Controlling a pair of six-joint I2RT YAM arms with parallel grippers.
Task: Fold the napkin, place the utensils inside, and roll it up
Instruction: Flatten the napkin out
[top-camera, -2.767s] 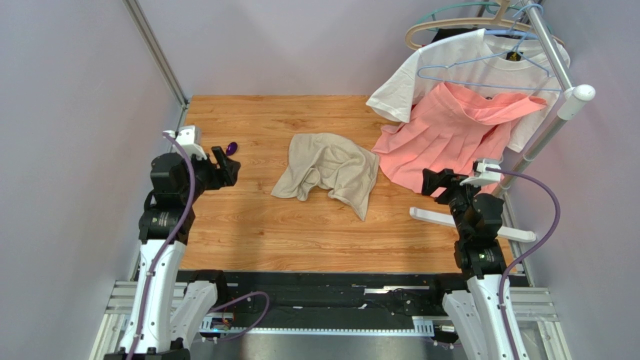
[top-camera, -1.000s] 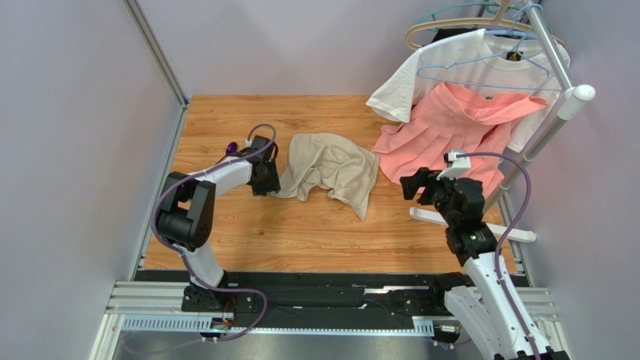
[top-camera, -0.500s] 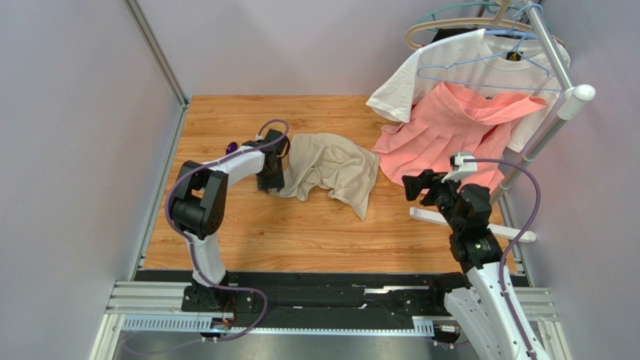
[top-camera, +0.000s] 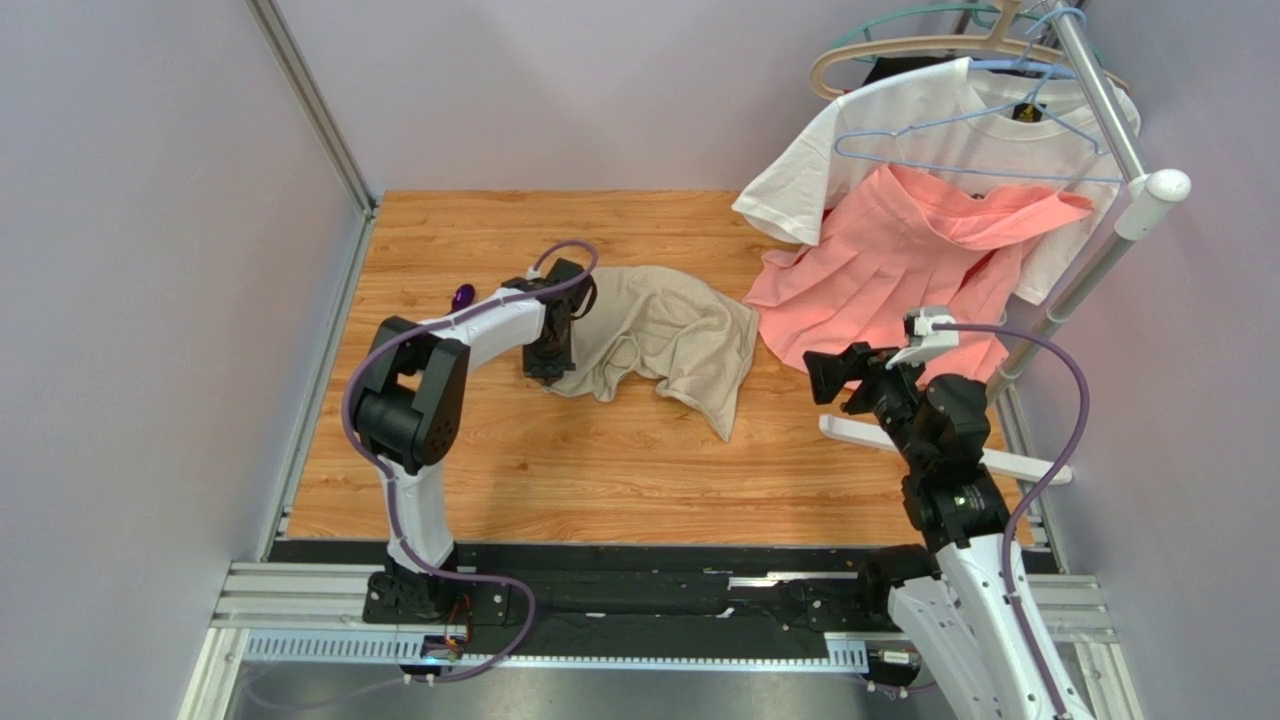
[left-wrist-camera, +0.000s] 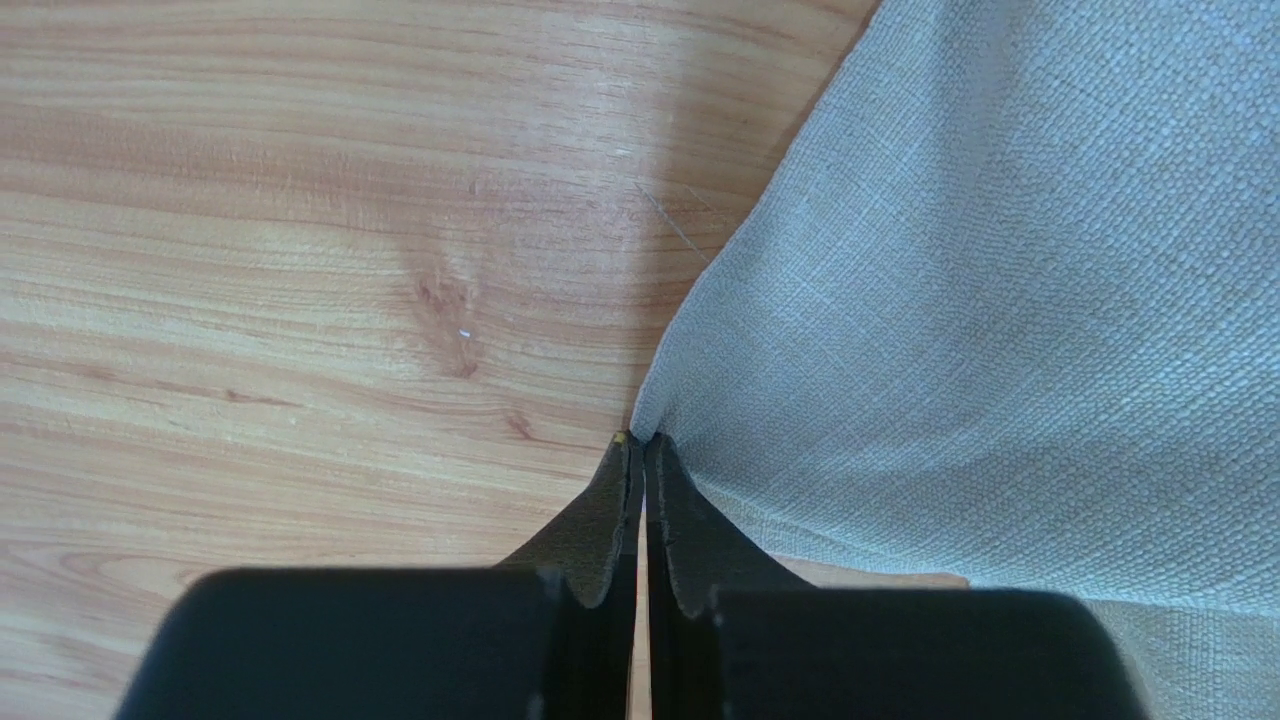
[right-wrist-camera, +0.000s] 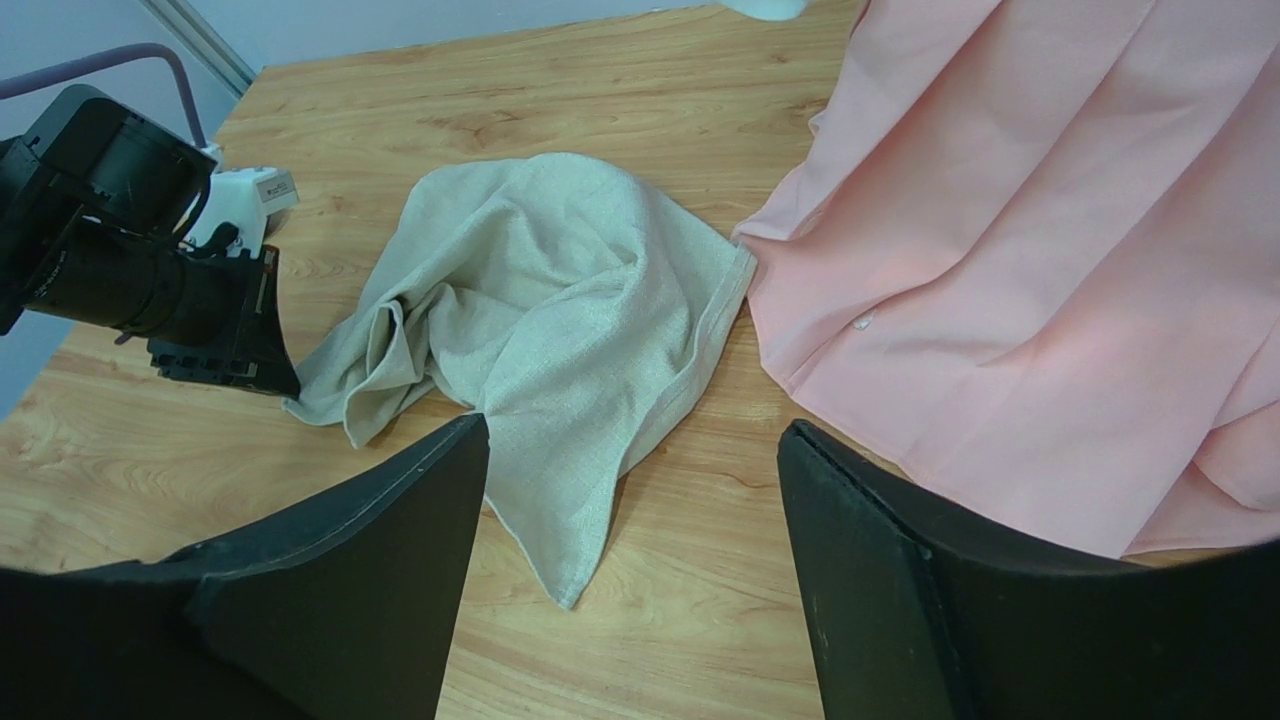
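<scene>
The beige napkin (top-camera: 661, 338) lies crumpled in the middle of the wooden table. My left gripper (top-camera: 547, 368) is at its near-left corner, low on the table. In the left wrist view its jaws (left-wrist-camera: 640, 444) are shut, with the napkin (left-wrist-camera: 977, 270) drawn to a point at their tips. A small purple utensil (top-camera: 463, 296) lies just beyond the left arm, only its head showing. My right gripper (top-camera: 824, 372) hovers right of the cloth. It stands open (right-wrist-camera: 633, 428) and empty, above the table.
A salmon-pink garment (top-camera: 902, 270) and a white T-shirt (top-camera: 932, 120) hang from a rack (top-camera: 1104, 225) at the back right, the pink hem resting on the table. The rack's white foot (top-camera: 864, 432) lies beside the right arm. A wall runs along the left edge.
The left arm has reached from the left edge to the napkin's near-left corner, and its jaws have closed there. The right gripper has shifted only slightly.
</scene>
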